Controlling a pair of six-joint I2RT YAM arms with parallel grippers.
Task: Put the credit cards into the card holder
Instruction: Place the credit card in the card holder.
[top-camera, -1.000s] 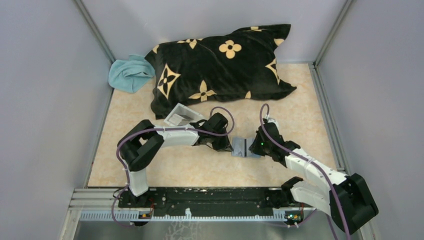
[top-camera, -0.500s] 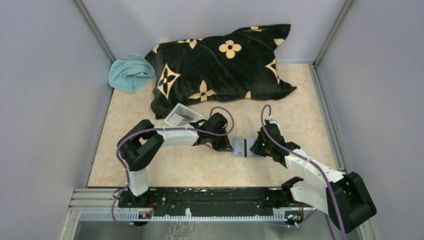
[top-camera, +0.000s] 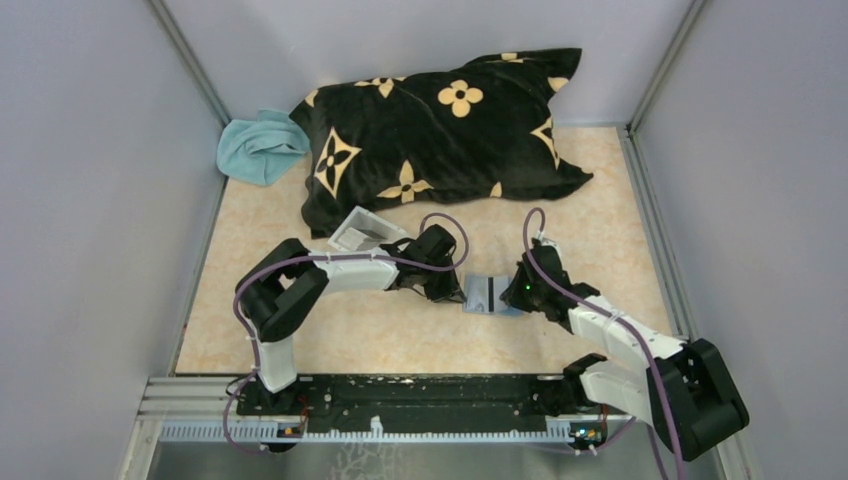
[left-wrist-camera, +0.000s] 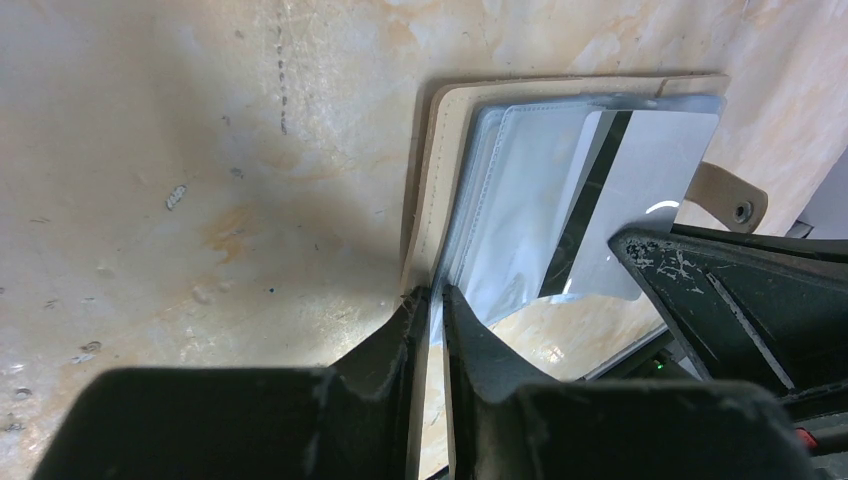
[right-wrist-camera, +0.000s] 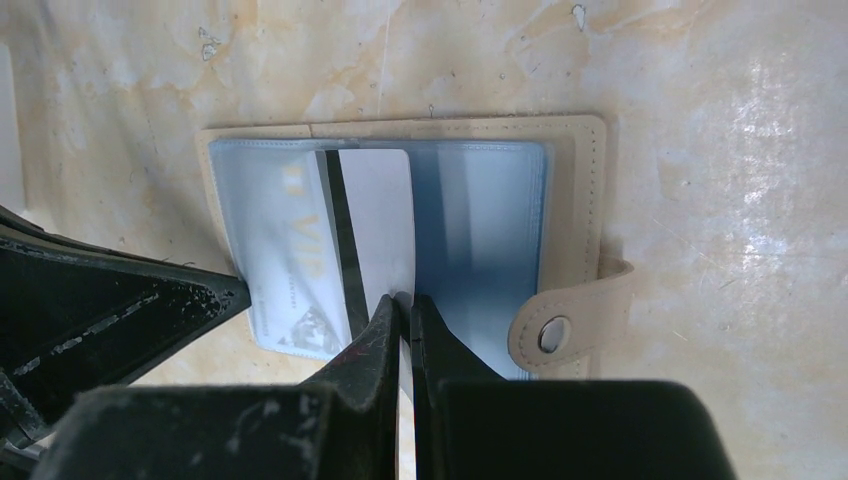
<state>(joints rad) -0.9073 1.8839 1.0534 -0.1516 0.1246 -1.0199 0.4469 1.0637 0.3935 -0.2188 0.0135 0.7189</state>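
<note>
Tan holder, spread open and flat on table, roughly midway between left and right edges and nearer the near edge than the far. Pinched at its left cover edge by left tool, closed narrow on leather and clear sleeve together. Probably done to pin it down and stop any sliding or folding shut during insertion. Clamped edge-on in right tool, closed tight: white card with a black stripe, near edge in the grip, far edge lying over the middle sleeves. Held by the long edge, most likely for a straight sideways push into a slot. Cannot tell how far into a pocket, if at all. Tab with snap stud thrown outward past the cover edge, away from the pockets. Counted: two tools, both occupied; one holder. Two cards for certain, the striped one in the grip and a VIP card behind clear plastic in the left pocket. Bluish tint in the right pocket, perhaps a third, not sure. Elsewhere: one clear tray between left arm and pillow, that one black flowered pillow along the far edge, one teal cloth by the far left corner, all apart from the work.
</note>
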